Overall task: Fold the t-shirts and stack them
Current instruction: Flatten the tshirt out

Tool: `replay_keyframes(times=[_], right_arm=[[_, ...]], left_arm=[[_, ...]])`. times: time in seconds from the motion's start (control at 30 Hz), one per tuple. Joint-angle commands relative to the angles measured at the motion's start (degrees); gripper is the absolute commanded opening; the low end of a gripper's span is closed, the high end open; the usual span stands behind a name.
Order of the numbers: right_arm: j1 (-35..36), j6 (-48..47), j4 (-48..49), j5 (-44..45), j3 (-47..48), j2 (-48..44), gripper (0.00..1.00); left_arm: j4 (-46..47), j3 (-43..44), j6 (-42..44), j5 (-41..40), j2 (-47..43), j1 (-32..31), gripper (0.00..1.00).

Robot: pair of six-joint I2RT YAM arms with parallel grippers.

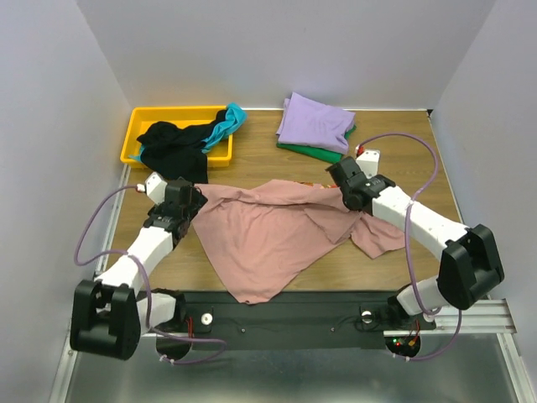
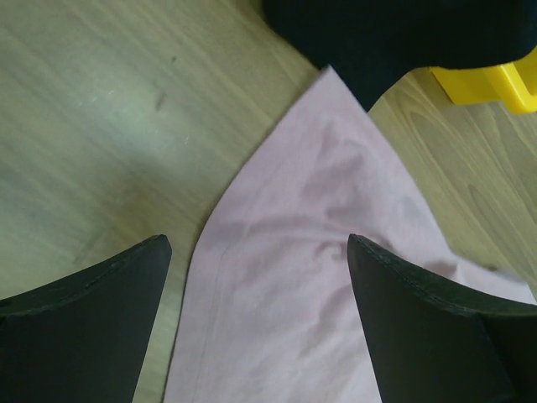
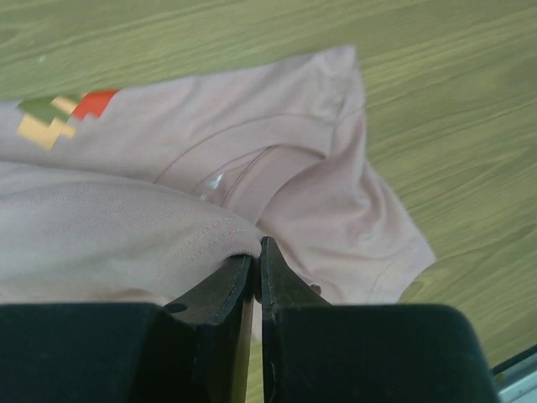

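Observation:
A dusty-pink t-shirt [image 1: 268, 231] lies rumpled across the middle of the table, part of a coloured print showing in the right wrist view [image 3: 59, 117]. My right gripper [image 3: 258, 245] [image 1: 351, 198] is shut on a hemmed fold of the pink t-shirt [image 3: 277, 176] at its right side. My left gripper [image 2: 256, 243] [image 1: 183, 204] hangs open over the pointed left corner of the pink t-shirt [image 2: 302, 252], fingers either side of the cloth. A lavender t-shirt [image 1: 315, 122] lies folded on a green one [image 1: 312, 152] at the back. Black [image 1: 174, 144] and teal [image 1: 228, 122] t-shirts spill from the bin.
A yellow plastic bin [image 1: 134, 134] stands at the back left, its corner [image 2: 495, 84] showing in the left wrist view. The black cloth [image 2: 403, 34] reaches close to the pink corner. A small white block [image 1: 367, 158] is part of the right arm. White walls enclose the table.

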Motion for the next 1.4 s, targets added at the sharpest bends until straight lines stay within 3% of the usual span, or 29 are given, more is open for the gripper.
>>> replay_keyframes(times=[0.0, 0.2, 0.67, 0.9, 1.37], right_arm=[[-1.7, -3.6, 0.1, 5.7, 4.2, 1.3, 0.09], [-3.3, -5.4, 0.8, 4.9, 5.9, 3.6, 0.08], [-3.4, -7.1, 3.7, -0.1, 4.7, 5.5, 0.05], [-3.5, -7.1, 4.3, -0.8, 3.9, 5.1, 0.05], [-3.5, -6.6, 4.5, -0.5, 2.9, 4.0, 0.05]], left_arm=[[8.6, 4.0, 4.3, 4.9, 5.4, 2.0, 0.98], [13.5, 6.9, 6.3, 11.2, 11.4, 2.8, 0.93], [11.1, 19.1, 12.5, 4.9, 28.5, 2.8, 0.74], [8.6, 22.3, 13.0, 2.5, 34.7, 2.8, 0.7], [6.5, 20.0, 12.3, 1.7, 35.9, 0.7, 0.62]])
